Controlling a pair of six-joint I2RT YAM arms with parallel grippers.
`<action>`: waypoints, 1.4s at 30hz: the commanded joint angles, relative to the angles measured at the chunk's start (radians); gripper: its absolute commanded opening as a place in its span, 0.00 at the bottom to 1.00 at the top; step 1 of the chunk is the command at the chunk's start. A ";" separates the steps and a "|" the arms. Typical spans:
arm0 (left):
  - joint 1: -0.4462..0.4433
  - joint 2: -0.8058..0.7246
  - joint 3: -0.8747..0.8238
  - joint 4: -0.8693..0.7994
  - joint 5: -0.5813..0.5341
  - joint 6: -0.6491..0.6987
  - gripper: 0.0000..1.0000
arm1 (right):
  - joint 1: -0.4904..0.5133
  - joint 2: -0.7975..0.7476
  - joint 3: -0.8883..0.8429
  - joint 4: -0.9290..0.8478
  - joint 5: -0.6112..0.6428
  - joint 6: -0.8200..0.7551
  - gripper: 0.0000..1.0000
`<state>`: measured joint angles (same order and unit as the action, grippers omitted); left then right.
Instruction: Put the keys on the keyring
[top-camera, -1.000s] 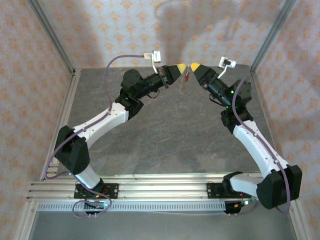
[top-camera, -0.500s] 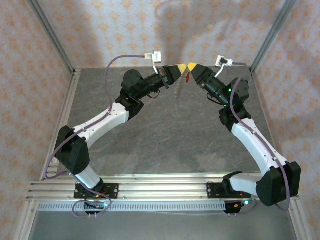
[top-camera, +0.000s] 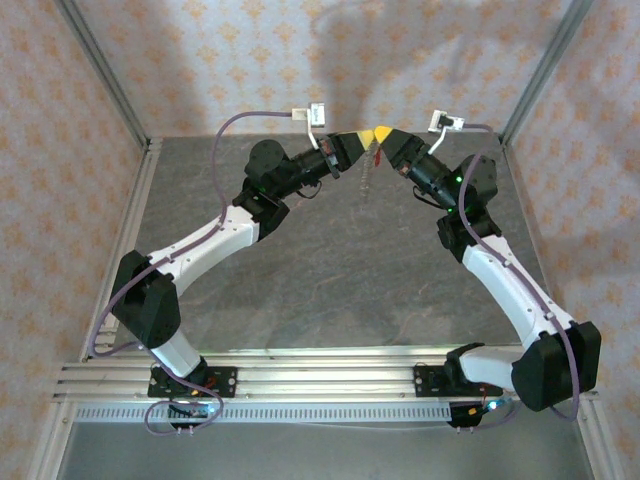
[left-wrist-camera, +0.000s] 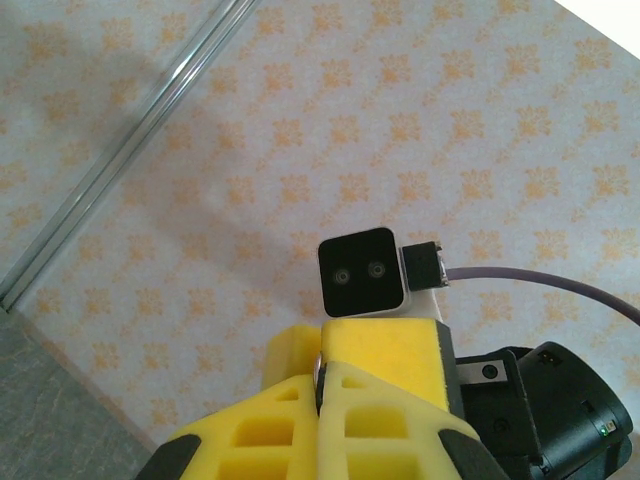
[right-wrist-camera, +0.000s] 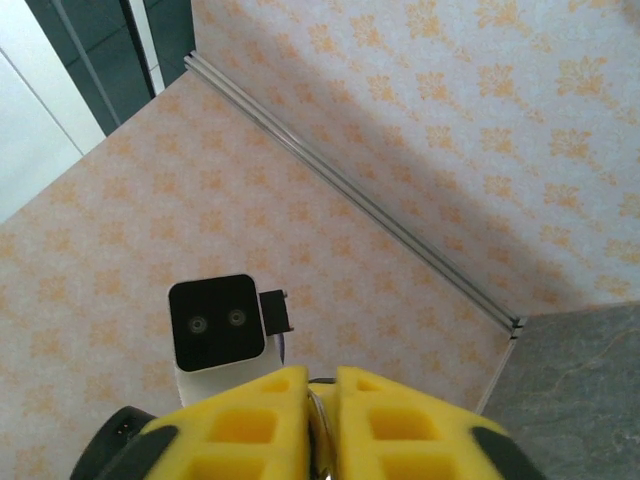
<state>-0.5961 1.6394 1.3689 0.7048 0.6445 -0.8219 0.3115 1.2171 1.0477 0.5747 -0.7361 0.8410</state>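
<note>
From the top external view, both arms are raised over the far part of the grey bench (top-camera: 330, 260), and their yellow tips meet in mid-air near the back wall. The left end effector (top-camera: 360, 139) and the right end effector (top-camera: 385, 134) touch tip to tip. The left looks clenched, the right nearly shut. The red-headed key (top-camera: 374, 152) hangs just under the meeting point, clear of the bench. Below it dangles the keyring (top-camera: 366, 178), visible mainly as a short string of small pale pieces. I cannot tell which end effector carries them.

In the left wrist view, the left end effector (left-wrist-camera: 320, 400) is clenched, its yellow fingers (left-wrist-camera: 390, 430) pressed together. A thin silvery edge shows in the seam, but I cannot tell what it belongs to. The other arm's camera module (left-wrist-camera: 362, 272) sits just above the tips, against patterned wallpaper.

In the right wrist view, the right end effector (right-wrist-camera: 320, 405) is nearly shut, with a narrow metallic glint between its fingers (right-wrist-camera: 400, 420). The left arm's camera module (right-wrist-camera: 215, 322) faces it, close beyond the tips.
</note>
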 joint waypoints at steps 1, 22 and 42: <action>-0.011 0.004 0.033 0.048 -0.002 0.004 0.00 | 0.006 0.000 0.037 0.031 -0.031 -0.018 0.03; 0.094 -0.063 0.196 -0.365 0.141 0.238 0.51 | -0.134 0.027 0.257 -0.306 -0.263 -0.219 0.00; 0.131 0.114 0.529 -0.765 0.470 0.446 0.42 | -0.158 0.128 0.447 -0.576 -0.485 -0.397 0.00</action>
<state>-0.4610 1.7462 1.8568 -0.0200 1.0607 -0.4103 0.1577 1.3552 1.4567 -0.0177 -1.1774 0.4686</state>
